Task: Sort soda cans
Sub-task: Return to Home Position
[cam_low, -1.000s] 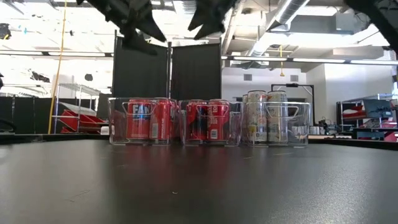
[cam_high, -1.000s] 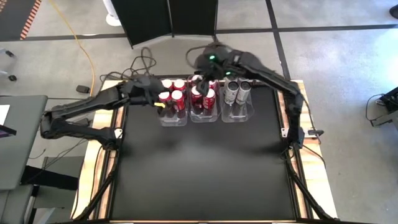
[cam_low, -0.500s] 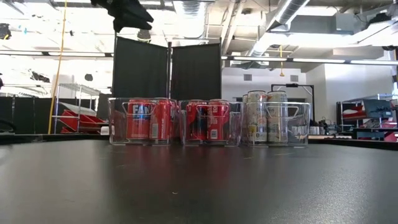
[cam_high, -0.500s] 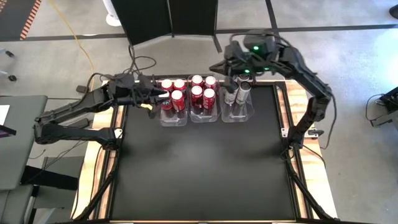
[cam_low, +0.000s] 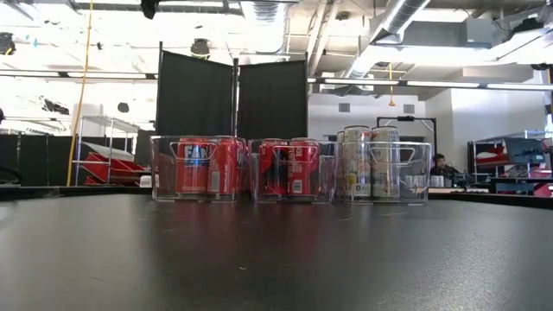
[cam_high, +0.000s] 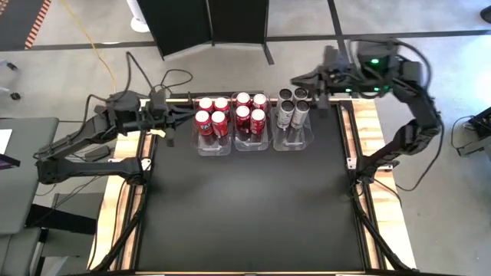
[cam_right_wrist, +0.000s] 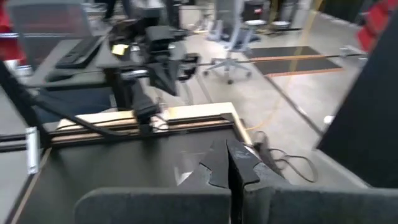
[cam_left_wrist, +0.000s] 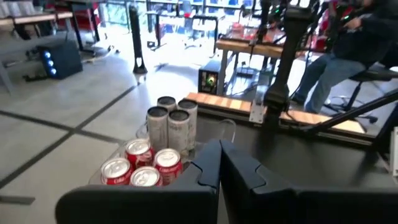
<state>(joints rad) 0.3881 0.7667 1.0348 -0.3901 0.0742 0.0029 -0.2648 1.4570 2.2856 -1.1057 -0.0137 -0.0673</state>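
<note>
High view shows eight red soda cans [cam_high: 212,119] with silver tops standing in the left and middle clear plastic rectangular bins [cam_high: 215,150], four silver-grey cans [cam_high: 292,107] in the right one, all at the far edge of the black surface [cam_high: 245,207]. My left fingers [cam_left_wrist: 208,168] are pressed together, empty, just left of the bins; my right fingers [cam_right_wrist: 217,167], likewise together, hang beyond the silver cans. Sorting looks finished, so homing well means drawing each arm outward and high, never sweeping across the bins.
</note>
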